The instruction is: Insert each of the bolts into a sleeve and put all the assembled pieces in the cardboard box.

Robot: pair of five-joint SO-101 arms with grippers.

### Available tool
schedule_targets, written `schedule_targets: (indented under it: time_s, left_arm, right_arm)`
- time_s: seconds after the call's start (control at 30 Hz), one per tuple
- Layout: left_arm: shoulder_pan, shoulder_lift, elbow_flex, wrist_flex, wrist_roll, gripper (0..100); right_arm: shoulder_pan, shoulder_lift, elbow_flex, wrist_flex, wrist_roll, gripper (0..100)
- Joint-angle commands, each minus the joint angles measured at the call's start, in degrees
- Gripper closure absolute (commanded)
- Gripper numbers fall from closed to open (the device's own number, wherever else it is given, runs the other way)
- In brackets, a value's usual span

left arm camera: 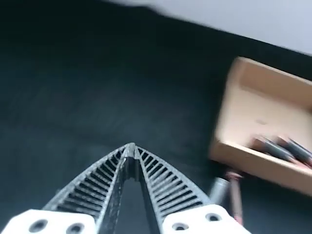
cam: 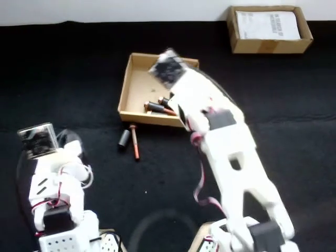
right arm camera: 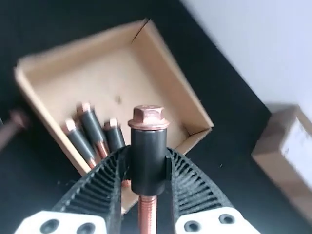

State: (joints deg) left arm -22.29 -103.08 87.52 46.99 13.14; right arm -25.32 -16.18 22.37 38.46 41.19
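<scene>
Even, diffuse light, no hard shadows. Black tabletop (cam: 79,79) reads dim, pale sheen ahead of left end effector (left arm camera: 130,147). White wall (right arm camera: 253,44) beyond right end effector (right arm camera: 146,156) blows out bright. Bolt (right arm camera: 148,116) head above the held sleeve (right arm camera: 146,141) glints faintly.

Black table (cam: 68,68): cardboard box (cam: 137,86), far box (cam: 268,46), 1 bolt (cam: 135,143), 1 sleeve (cam: 124,138).

Loose bolt (cam: 135,142) beside sleeve (cam: 124,138)

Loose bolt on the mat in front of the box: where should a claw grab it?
The shank half away from the head of the bolt, from straight above, closing across it. It lies flat, head toward the cardboard box, and the loose sleeve crowds the head end.
</scene>
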Motion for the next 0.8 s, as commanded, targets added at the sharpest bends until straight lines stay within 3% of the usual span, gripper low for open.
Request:
schedule_targets:
  time_s: [0.0, 0.23, 0.53, 0.77]
  left_arm:
    - [-7.0, -0.7, 4.3, -2.5, 9.1, 99]
    - [-7.4, -0.8, 9.6, -2.1, 17.0, 99]
    - [-7.3, -0.9, 9.6, -1.1, 17.1, 99]
    - [-7.3, -0.9, 9.6, -1.1, 17.0, 99]
  right_arm:
    - [-1.0, 9.3, -9.0, -1.6, 9.5, 99.1]
    - [-1.8, 24.1, -16.5, -1.6, 16.4, 99.1]
    - [-1.7, 33.8, -18.3, -1.4, 16.6, 98.3]
    - [-2.4, 34.4, -18.8, 2.2, 16.4, 82.0]
